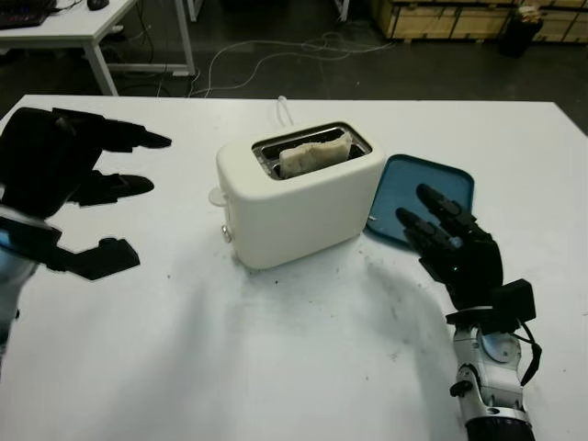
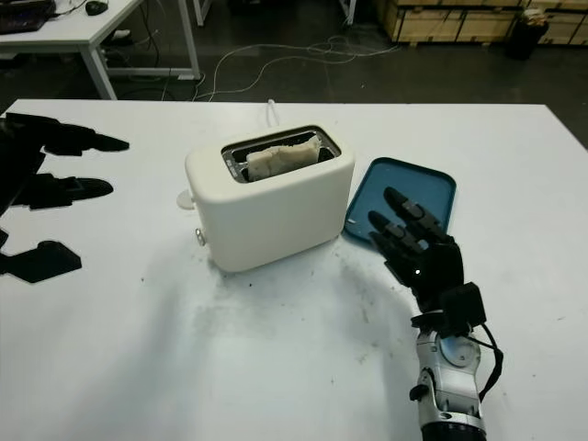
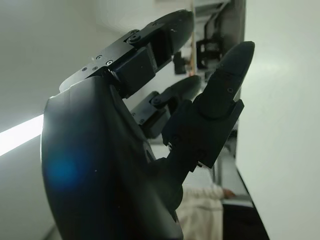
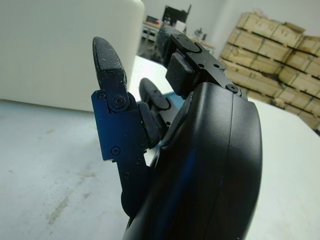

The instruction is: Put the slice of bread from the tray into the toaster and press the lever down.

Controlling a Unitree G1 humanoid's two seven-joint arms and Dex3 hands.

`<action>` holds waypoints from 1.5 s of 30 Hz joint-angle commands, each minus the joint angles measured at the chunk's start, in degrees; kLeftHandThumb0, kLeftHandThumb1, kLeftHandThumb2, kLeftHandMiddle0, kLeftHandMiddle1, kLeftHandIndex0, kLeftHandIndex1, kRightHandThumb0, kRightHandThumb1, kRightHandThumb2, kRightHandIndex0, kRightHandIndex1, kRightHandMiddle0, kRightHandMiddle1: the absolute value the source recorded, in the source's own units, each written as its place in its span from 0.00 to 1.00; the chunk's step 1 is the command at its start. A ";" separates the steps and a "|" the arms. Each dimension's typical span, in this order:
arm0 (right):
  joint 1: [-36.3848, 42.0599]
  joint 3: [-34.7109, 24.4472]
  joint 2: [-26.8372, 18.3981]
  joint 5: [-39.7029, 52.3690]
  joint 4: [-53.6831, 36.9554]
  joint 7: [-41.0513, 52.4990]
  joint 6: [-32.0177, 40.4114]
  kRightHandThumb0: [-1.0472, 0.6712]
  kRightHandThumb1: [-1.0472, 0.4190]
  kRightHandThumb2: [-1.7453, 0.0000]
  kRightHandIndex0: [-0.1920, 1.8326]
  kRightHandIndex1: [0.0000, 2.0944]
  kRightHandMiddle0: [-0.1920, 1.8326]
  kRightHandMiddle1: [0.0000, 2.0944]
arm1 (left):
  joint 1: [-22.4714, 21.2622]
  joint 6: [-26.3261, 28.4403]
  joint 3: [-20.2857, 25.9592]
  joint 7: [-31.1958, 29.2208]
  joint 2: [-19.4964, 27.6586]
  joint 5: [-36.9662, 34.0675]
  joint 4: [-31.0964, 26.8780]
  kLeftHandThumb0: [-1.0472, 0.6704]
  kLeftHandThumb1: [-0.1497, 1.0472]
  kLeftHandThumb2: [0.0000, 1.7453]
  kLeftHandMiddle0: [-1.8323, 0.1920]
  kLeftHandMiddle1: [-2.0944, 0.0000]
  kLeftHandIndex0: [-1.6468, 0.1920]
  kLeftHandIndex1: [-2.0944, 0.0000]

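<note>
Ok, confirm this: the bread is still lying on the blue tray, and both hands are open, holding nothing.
Not quite. The bread is not on the tray; it stands in the toaster slot, as the left eye view shows. The rest holds: the left hand and the right hand are open, holding nothing.

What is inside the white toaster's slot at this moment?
A pale slice of bread stands in the slot of the white toaster, its top edge poking above the rim. Its lower part is hidden by the toaster's body.
</note>
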 commanded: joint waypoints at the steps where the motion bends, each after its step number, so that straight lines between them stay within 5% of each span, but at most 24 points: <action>1: -0.46 -0.21 0.40 0.54 -0.40 -0.11 0.20 0.35 0.09 1.00 0.45 0.00 0.42 0.00 | -2.42 -2.74 -1.52 0.64 0.44 0.50 2.25 0.38 0.61 0.00 0.26 0.90 0.19 0.95; 7: -0.42 -0.42 0.71 1.42 -0.37 0.33 0.85 0.35 0.09 1.00 0.45 0.00 0.41 0.00 | -4.67 -5.55 -4.61 4.13 -2.36 3.93 5.66 0.34 0.70 0.02 0.22 0.87 0.14 0.96; 10: -0.23 -0.57 0.56 1.10 -0.20 0.35 0.11 0.36 0.09 1.00 0.45 0.00 0.42 0.00 | -4.37 -4.88 -6.10 4.62 -3.69 5.40 6.54 0.35 0.74 0.01 0.32 0.66 0.12 0.98; 14: 0.27 -0.37 0.36 -0.27 -1.13 -0.78 0.52 0.36 0.09 1.00 0.46 0.00 0.43 0.00 | -4.81 -5.40 -7.65 5.22 -4.59 6.05 9.34 0.36 0.79 0.01 0.36 0.57 0.11 0.98; 27: 0.32 -0.39 0.53 -0.09 -0.74 -0.80 0.05 0.34 0.09 0.99 0.47 0.00 0.46 0.01 | -5.81 -2.19 -8.96 5.22 -5.00 7.48 11.91 0.41 0.83 0.01 0.40 0.50 0.12 0.99; 45: 0.67 0.39 1.07 0.48 -0.60 0.29 1.20 0.32 0.09 1.00 0.47 0.00 0.45 0.00 | -12.14 -3.62 -11.53 5.78 -3.71 10.11 15.24 0.40 0.76 0.00 0.40 0.49 0.12 0.99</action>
